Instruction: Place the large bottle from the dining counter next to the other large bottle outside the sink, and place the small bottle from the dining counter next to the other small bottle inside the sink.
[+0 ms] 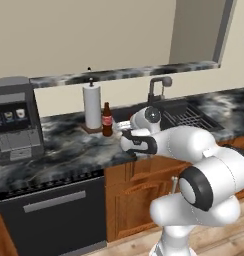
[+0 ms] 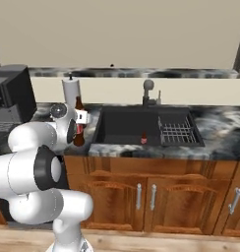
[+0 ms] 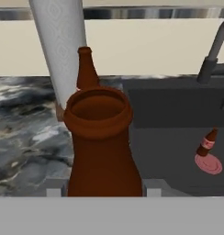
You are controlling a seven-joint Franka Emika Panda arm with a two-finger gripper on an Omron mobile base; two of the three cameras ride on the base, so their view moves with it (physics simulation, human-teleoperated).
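Hand (image 3: pixel 104 190) grips the large bottle (image 3: pixel 102 147) upright, beside the other large bottle (image 3: pixel 86 69).

You have a marbled counter (image 1: pixel 69 150) running across the middle of the left base view, over wood cabinets. At the left edge a coffee machine (image 1: pixel 14 120) stands on it. Right of that, near centre frame, a paper towel roll (image 1: pixel 92 106) stands upright with a brown bottle (image 1: pixel 107 120) just beside it on the right. The sink (image 2: pixel 127 125) is set into the counter at centre of the right base view, with a small bottle (image 2: pixel 144 138) upright on its floor and a rack (image 2: pixel 177 133) in its right part.
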